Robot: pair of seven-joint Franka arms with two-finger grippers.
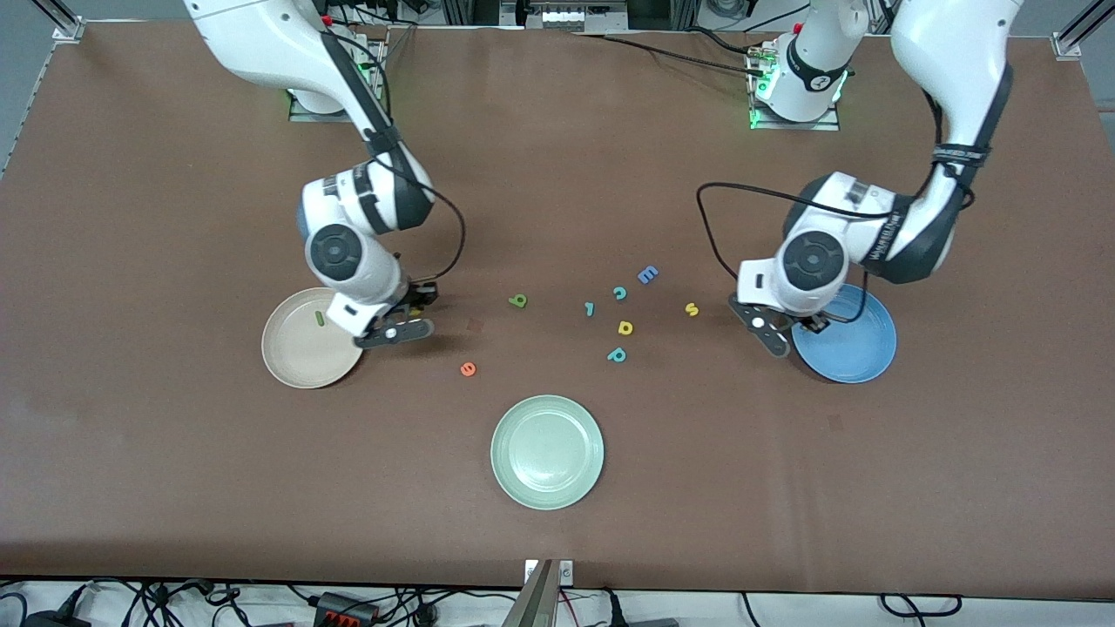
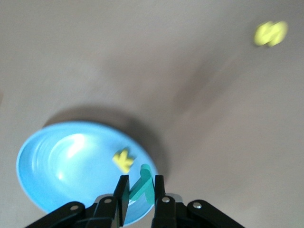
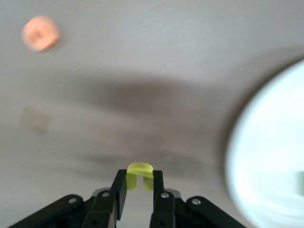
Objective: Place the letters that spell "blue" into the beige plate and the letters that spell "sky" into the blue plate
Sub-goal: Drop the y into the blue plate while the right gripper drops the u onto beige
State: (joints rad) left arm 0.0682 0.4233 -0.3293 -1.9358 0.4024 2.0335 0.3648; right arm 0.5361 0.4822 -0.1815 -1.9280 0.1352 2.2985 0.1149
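My left gripper (image 2: 139, 184) is shut on the teal "y" (image 2: 147, 178) over the rim of the blue plate (image 2: 61, 161). The yellow "k" (image 2: 123, 160) lies in that plate. The yellow "s" (image 1: 692, 309) rests on the table beside the blue plate (image 1: 858, 348). My right gripper (image 3: 140, 178) is shut on the yellow "u" (image 3: 140, 170) just above the table, next to the beige plate (image 1: 300, 357). In that plate lies the dark green "l" (image 1: 320, 319). The green "b" (image 1: 518, 301) and orange "e" (image 1: 469, 368) lie on the cloth.
A pale green plate (image 1: 547, 451) sits nearest the front camera. Loose letters lie mid-table: a blue "E" (image 1: 647, 275), teal "c" (image 1: 619, 293), a teal hooked piece (image 1: 590, 308), a yellow "d"-like letter (image 1: 625, 327) and a teal "p" (image 1: 617, 354).
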